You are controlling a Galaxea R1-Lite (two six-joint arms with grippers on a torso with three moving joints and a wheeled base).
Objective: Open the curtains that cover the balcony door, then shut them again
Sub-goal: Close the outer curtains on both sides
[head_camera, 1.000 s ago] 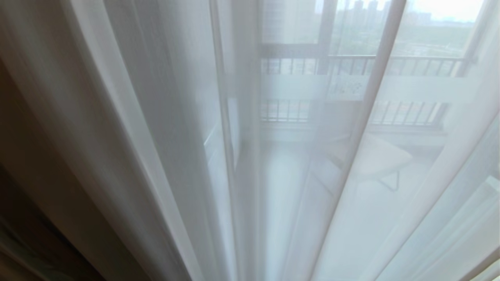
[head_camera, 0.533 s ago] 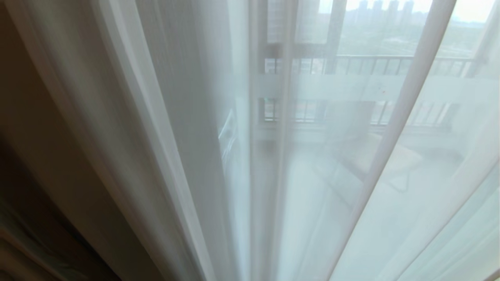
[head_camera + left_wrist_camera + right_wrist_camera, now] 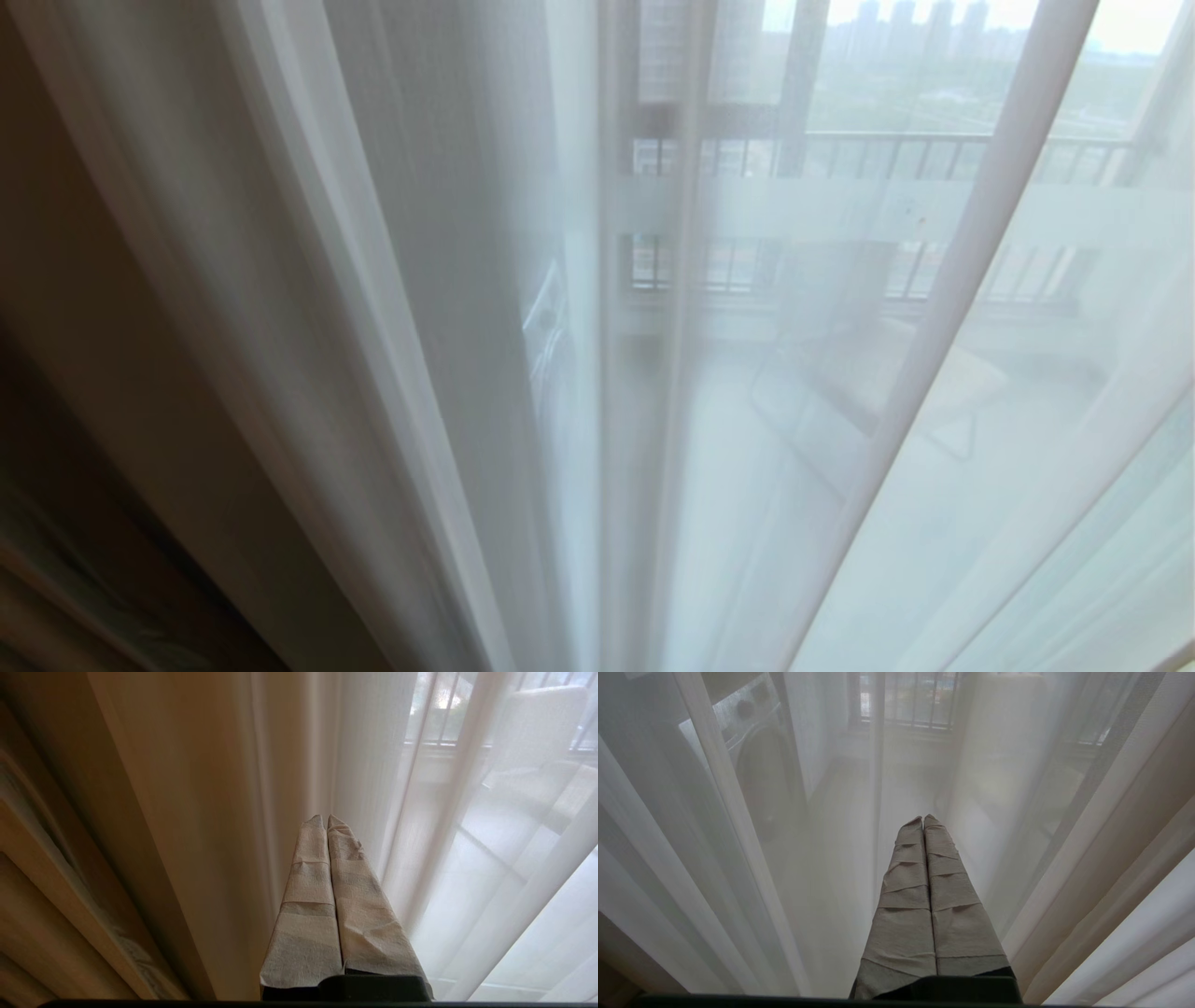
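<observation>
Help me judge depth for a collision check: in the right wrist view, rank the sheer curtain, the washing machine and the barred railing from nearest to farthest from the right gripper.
1. The sheer curtain, hanging right around the shut right gripper.
2. The washing machine, behind the sheer, off to one side.
3. The barred railing, at the balcony's far end.

obstacle: sheer curtains (image 3: 840,420) hang across balcony door (image 3: 803,112) | free room: apparently none ahead

White sheer curtains (image 3: 448,327) hang drawn in folds across the dark-framed balcony door (image 3: 803,84).
</observation>
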